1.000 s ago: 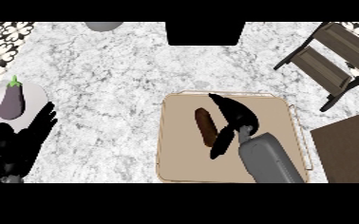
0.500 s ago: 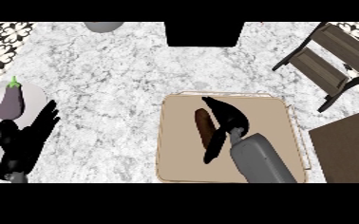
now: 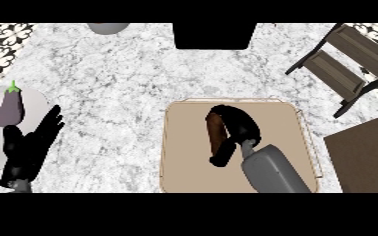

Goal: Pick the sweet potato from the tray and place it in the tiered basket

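1. Curling round the sweet potato (image 3: 214, 132), the right hand (image 3: 240, 122) arches over it in the head view, black fingers and thumb wrapped about the brown root.
2. The sweet potato lies lengthwise, left of centre, in the beige tray (image 3: 284, 115); whether it has left the tray's floor cannot be told.
3. The tray sits on the white marble tabletop (image 3: 133, 80), near the lower edge.
4. The left hand (image 3: 29, 150) rests at the lower left, fingers straight and pointing up, holding nothing.
5. An aubergine (image 3: 10, 107) lies just beyond it on a pale plate (image 3: 33, 102).
6. The dark tiered basket (image 3: 336, 62) stands at the upper right, apart from the tray.
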Controlling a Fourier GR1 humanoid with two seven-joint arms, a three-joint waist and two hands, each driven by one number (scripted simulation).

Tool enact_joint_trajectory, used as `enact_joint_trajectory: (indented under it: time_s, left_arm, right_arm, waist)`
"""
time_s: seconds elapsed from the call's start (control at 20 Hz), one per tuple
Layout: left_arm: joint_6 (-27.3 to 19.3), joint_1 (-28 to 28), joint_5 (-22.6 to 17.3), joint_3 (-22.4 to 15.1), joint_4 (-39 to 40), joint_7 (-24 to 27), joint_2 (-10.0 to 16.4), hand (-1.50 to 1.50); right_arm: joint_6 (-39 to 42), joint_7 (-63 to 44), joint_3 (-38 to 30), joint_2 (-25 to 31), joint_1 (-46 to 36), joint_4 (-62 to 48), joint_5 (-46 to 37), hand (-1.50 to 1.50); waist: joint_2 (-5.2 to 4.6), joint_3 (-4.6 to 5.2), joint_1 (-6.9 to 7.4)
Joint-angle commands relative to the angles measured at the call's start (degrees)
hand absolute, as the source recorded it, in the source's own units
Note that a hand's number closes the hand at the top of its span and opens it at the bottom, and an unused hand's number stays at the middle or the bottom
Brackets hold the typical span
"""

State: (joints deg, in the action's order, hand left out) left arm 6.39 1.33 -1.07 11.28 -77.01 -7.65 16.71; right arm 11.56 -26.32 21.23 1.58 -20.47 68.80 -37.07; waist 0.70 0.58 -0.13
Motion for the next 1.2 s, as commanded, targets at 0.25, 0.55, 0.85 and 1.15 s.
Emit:
enact_joint_trajectory:
  time_s: [0.25, 0.55, 0.85, 1.15]
  left_arm:
    - [0.5, 3.2, 1.5, 0.5, -1.7, 2.1, -1.2, 0.00]
    - [1.4, 0.9, 0.4, -0.1, -2.9, -1.8, -0.4, 0.00]
    - [1.7, 0.1, 0.8, -0.9, -2.3, -1.6, -0.7, 0.00]
    - [2.3, -1.8, 1.1, -2.0, -2.6, -1.7, -0.8, 0.00]
  right_arm:
    - [0.0, -4.6, -0.5, 0.1, 6.0, 14.2, -1.9, 1.50]
    - [-9.0, -31.1, -12.1, -1.4, -16.0, 6.2, -12.7, 1.50]
    - [-10.5, -49.9, -16.4, 3.3, -31.7, 1.6, -26.9, 1.50]
    - [-6.9, -56.5, -19.0, 6.9, -47.7, -6.8, -39.9, 1.50]
  waist:
    - [-0.58, -0.57, 0.06]
    - [-0.72, -0.10, 1.70]
    - [-0.69, 0.31, 3.49]
    - [-1.29, 0.13, 5.22]
